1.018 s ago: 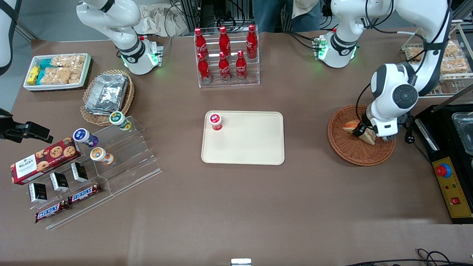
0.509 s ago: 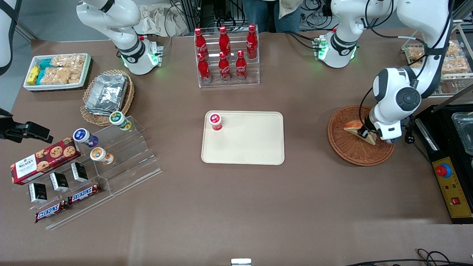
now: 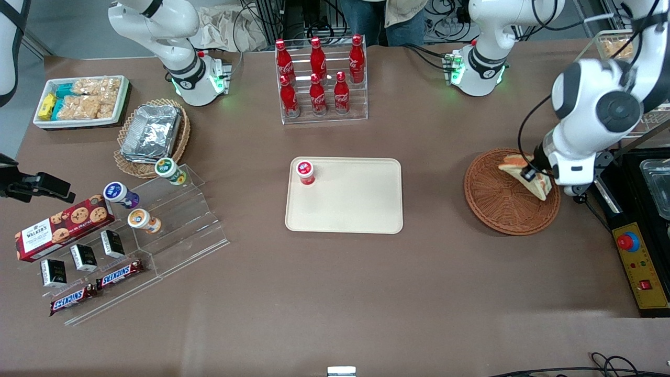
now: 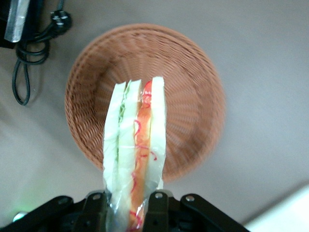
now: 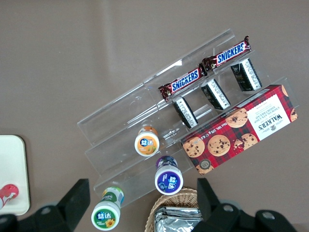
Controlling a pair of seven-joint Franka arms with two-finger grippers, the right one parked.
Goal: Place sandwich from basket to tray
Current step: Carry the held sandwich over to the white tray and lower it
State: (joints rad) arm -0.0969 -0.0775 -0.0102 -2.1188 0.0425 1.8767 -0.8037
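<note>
My left gripper [image 3: 535, 174] is shut on the clear-wrapped sandwich [image 3: 526, 172], a white bread wedge with orange-red and green filling, and holds it lifted above the reddish-brown woven basket [image 3: 497, 201]. In the left wrist view the sandwich [image 4: 135, 145] hangs between the black fingers [image 4: 157, 212] of the gripper [image 4: 126, 212], with the empty basket [image 4: 193, 96] well below it. The cream-beige tray [image 3: 361, 201] lies at the table's middle, toward the parked arm from the basket, with a small red-capped cup [image 3: 305, 172] standing in one corner.
A clear rack of red cola bottles [image 3: 319, 78] stands farther from the front camera than the tray. A yellow panel with a red button [image 3: 636, 251] and a black appliance [image 3: 649, 183] sit beside the basket at the working arm's end. Cables [image 4: 29, 58] lie near the basket.
The gripper has risen with the sandwich, lifting it out of the basket and a little farther from the front camera. The basket bottom now shows empty.
</note>
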